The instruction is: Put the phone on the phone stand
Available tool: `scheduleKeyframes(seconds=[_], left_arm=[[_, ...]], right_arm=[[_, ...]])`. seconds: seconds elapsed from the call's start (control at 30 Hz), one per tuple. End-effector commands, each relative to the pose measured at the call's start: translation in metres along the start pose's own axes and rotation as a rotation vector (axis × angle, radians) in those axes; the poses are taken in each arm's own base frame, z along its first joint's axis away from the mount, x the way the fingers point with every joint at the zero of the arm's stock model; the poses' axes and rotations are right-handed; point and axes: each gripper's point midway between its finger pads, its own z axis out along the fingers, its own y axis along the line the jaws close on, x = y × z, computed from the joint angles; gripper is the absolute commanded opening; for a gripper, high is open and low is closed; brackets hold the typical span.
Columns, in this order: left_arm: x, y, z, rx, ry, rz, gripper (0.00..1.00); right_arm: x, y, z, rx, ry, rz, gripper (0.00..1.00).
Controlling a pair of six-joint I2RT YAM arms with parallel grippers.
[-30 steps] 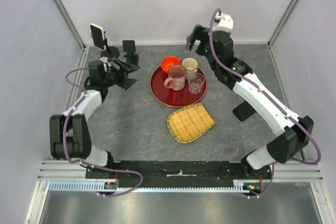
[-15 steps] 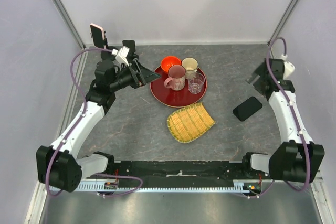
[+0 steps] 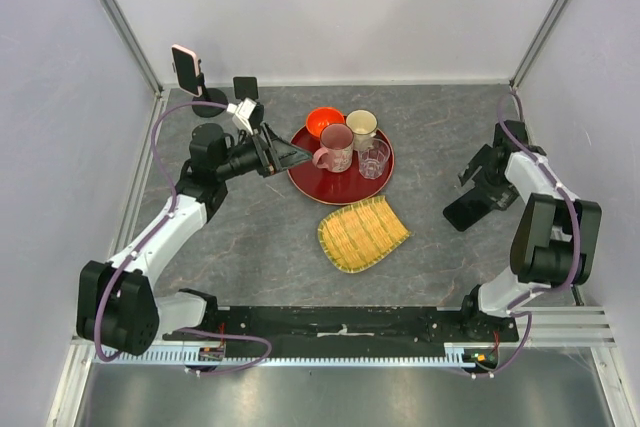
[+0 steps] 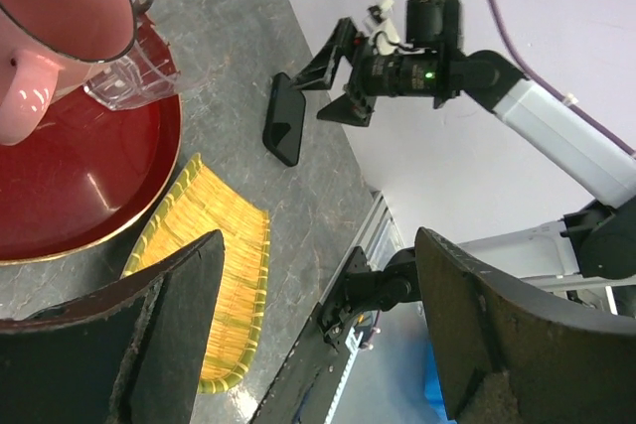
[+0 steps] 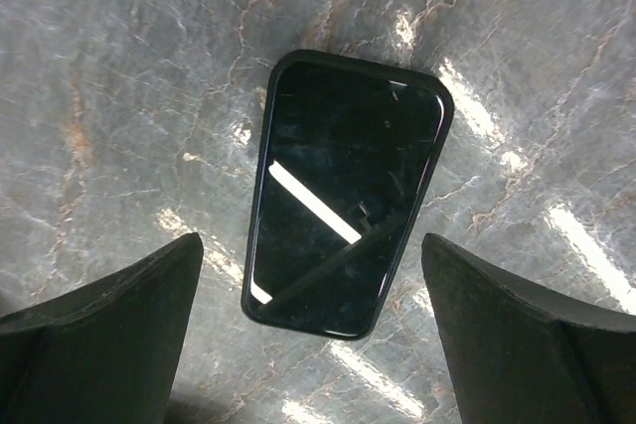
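Observation:
A black phone [image 3: 470, 207] lies flat, screen up, on the grey table at the right. In the right wrist view the phone [image 5: 343, 196] sits between my spread fingers. My right gripper [image 3: 478, 169] is open, pointing down just above it, and holds nothing; in the wrist view it [image 5: 310, 242] straddles the phone's near end. An empty black phone stand [image 3: 247, 92] stands at the back left. My left gripper [image 3: 290, 155] is open and empty beside the red tray, and in the left wrist view [image 4: 320, 245] it faces the phone [image 4: 285, 118] across the table.
A second stand [image 3: 208, 102] at the back left corner holds a pink phone [image 3: 186, 67]. The red tray [image 3: 335, 187] carries an orange bowl [image 3: 324, 124], a pink mug [image 3: 335, 147], a beige cup [image 3: 361, 129] and a clear glass [image 3: 374, 159]. A yellow woven basket [image 3: 362, 232] lies in front of it.
My right arm swung from the back centre to the right side and came down over the black phone. My left arm moved from the stands to the tray's left edge.

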Motion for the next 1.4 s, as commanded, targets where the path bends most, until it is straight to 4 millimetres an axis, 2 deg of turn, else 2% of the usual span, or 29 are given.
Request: scheduleKeyframes(seconds=[0.0, 0.23, 0.53, 0.67, 0.77, 0.83, 0.87, 0.93, 0.97, 1.0, 1.1, 1.13, 1.17, 1.23, 1.33, 1.37], left_arm=[[-0.008, -0.031, -0.004, 0.108, -0.014, 0.045, 0.83], [-0.014, -0.043, -0.01, 0.13, -0.034, 0.075, 0.83], [-0.015, -0.034, -0.008, 0.108, -0.033, 0.072, 0.83], [-0.014, -0.033, -0.007, 0.108, -0.029, 0.071, 0.83], [-0.016, -0.033, -0.008, 0.102, -0.031, 0.082, 0.83], [-0.016, -0.03, -0.007, 0.087, -0.03, 0.087, 0.83], [-0.016, -0.029, -0.007, 0.086, -0.03, 0.087, 0.83], [-0.016, -0.028, -0.007, 0.081, -0.032, 0.091, 0.83], [-0.016, -0.028, -0.006, 0.079, -0.031, 0.092, 0.83], [-0.017, -0.028, -0.007, 0.076, -0.032, 0.092, 0.83], [-0.018, -0.023, -0.006, 0.049, -0.03, 0.104, 0.83], [-0.019, -0.022, -0.006, 0.043, -0.035, 0.113, 0.83], [-0.019, -0.021, -0.006, 0.036, -0.039, 0.114, 0.83], [-0.02, -0.018, -0.006, 0.023, -0.046, 0.122, 0.83], [-0.02, -0.016, -0.005, 0.019, -0.04, 0.114, 0.83], [-0.02, -0.013, -0.004, 0.015, -0.038, 0.11, 0.83]], right_arm=[[0.009, -0.004, 0.016, 0.017, 0.02, 0.008, 0.98], [0.018, -0.007, 0.03, 0.037, 0.044, 0.02, 0.98], [0.03, -0.012, 0.051, 0.081, 0.079, 0.059, 0.98], [0.031, -0.016, 0.049, 0.093, 0.052, 0.118, 0.98], [0.031, -0.015, 0.047, 0.075, 0.033, 0.134, 0.8], [0.03, -0.015, 0.048, 0.073, 0.025, 0.127, 0.6], [0.03, -0.016, 0.047, 0.073, 0.023, 0.124, 0.41], [0.023, -0.013, 0.042, 0.046, -0.017, 0.118, 0.22], [0.019, -0.012, 0.039, 0.029, -0.042, 0.12, 0.04], [0.016, -0.008, 0.037, 0.0, -0.075, 0.119, 0.0], [-0.008, 0.019, 0.007, -0.156, -0.215, 0.039, 0.0], [-0.019, 0.03, -0.013, -0.213, -0.285, 0.014, 0.0], [-0.031, 0.035, -0.025, -0.217, -0.359, -0.023, 0.0], [-0.038, 0.047, -0.047, -0.236, -0.435, -0.067, 0.0], [-0.045, 0.043, -0.053, -0.199, -0.446, -0.049, 0.0], [-0.046, 0.04, -0.054, -0.17, -0.442, -0.046, 0.24]])
